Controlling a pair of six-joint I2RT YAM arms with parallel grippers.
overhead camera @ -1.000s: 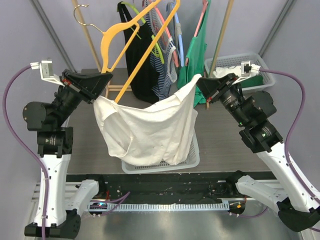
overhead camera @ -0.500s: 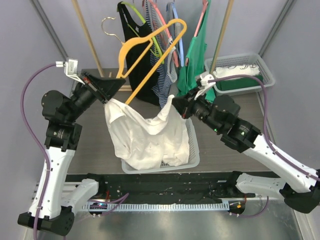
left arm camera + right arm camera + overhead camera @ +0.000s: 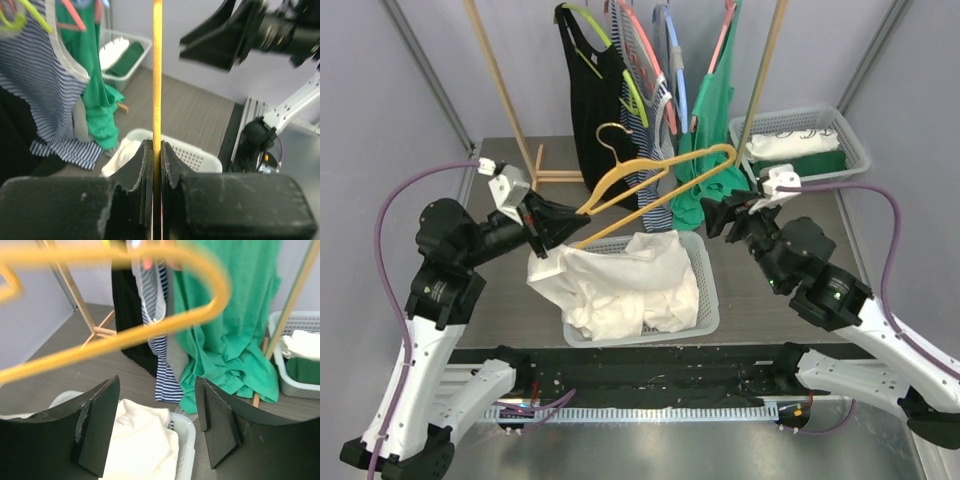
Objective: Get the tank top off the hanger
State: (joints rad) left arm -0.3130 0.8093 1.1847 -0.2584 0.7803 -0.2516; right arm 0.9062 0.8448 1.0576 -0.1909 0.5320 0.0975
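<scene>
Left gripper [image 3: 156, 150]: clamped tight on the bar of the yellow hanger [image 3: 157, 75], which carries no cloth. Tank top [image 3: 630, 285]: white, heaped in the basket [image 3: 705, 300], one fold spilling over the left rim. Judged light, limp and not fragile; best pinched at a raised fold or strap. Right gripper [image 3: 156, 385]: jaws apart, holding nothing.

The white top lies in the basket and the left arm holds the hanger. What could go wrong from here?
1. The white fabric tank top spills over the left rim of the white plastic basket, well below the left fingers; if that arm moves down, the cloth may be dragged out.
2. The yellow plastic hanger, clamped in those fingers, reaches toward the hanging green garment and the open right fingers; swinging it may snag either.
</scene>
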